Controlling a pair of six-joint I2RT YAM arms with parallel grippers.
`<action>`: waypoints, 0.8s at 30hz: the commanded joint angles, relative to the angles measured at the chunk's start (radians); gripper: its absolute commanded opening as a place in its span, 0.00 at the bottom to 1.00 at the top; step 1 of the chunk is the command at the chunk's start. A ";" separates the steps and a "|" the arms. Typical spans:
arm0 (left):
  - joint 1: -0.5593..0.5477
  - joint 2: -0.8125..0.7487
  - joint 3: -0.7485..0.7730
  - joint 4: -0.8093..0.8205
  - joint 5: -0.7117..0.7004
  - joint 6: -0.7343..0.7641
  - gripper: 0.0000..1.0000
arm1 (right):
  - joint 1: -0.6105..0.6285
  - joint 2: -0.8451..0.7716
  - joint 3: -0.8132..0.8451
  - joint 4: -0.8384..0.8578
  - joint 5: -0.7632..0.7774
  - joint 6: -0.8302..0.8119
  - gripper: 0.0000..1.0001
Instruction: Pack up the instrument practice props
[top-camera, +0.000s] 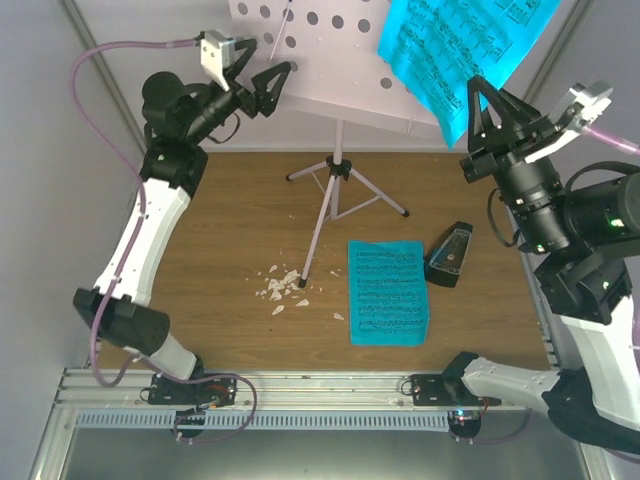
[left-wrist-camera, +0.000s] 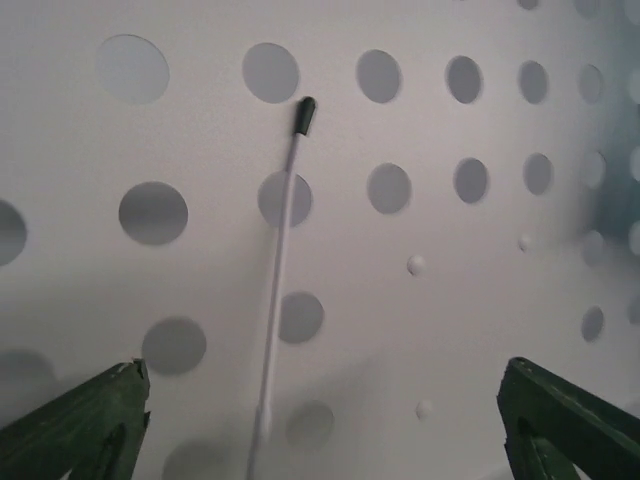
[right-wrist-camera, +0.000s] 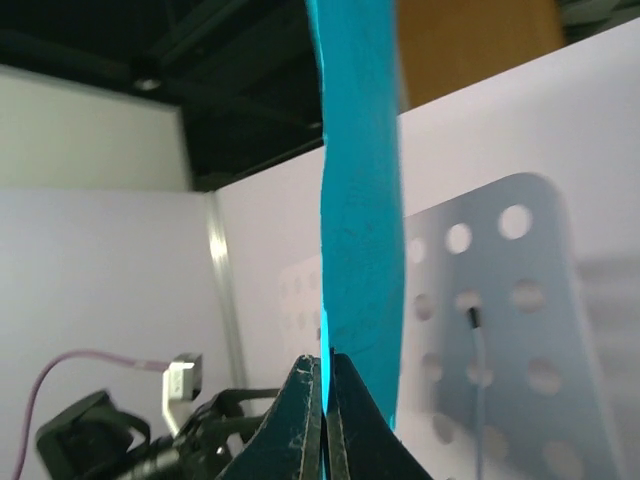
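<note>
Upper left, my left gripper (top-camera: 268, 62) gapes wide at the pale pink music stand (top-camera: 330, 70), holding nothing. White scraps (top-camera: 282, 285) lie by its tripod (top-camera: 335, 190) foot. Rightward, a blue music sheet (top-camera: 388, 292) lies flat beside the black metronome (top-camera: 448, 256). Upper right, my right gripper (top-camera: 478, 92) pinches a second blue sheet (top-camera: 450, 40) tight.

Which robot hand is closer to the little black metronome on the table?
Right. The right gripper is raised behind the metronome, pinching a blue sheet; the left gripper is farther, open at the pink stand.
</note>
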 joint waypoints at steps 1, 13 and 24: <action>-0.003 -0.235 -0.209 0.104 -0.128 -0.003 0.98 | 0.002 -0.054 0.012 -0.119 -0.241 0.024 0.00; 0.005 -0.848 -0.997 0.037 -0.424 -0.139 0.99 | 0.002 -0.103 -0.326 -0.311 -0.674 0.124 0.01; 0.006 -0.995 -1.347 0.008 -0.497 -0.099 0.99 | -0.002 -0.158 -0.930 -0.220 -0.666 0.422 0.00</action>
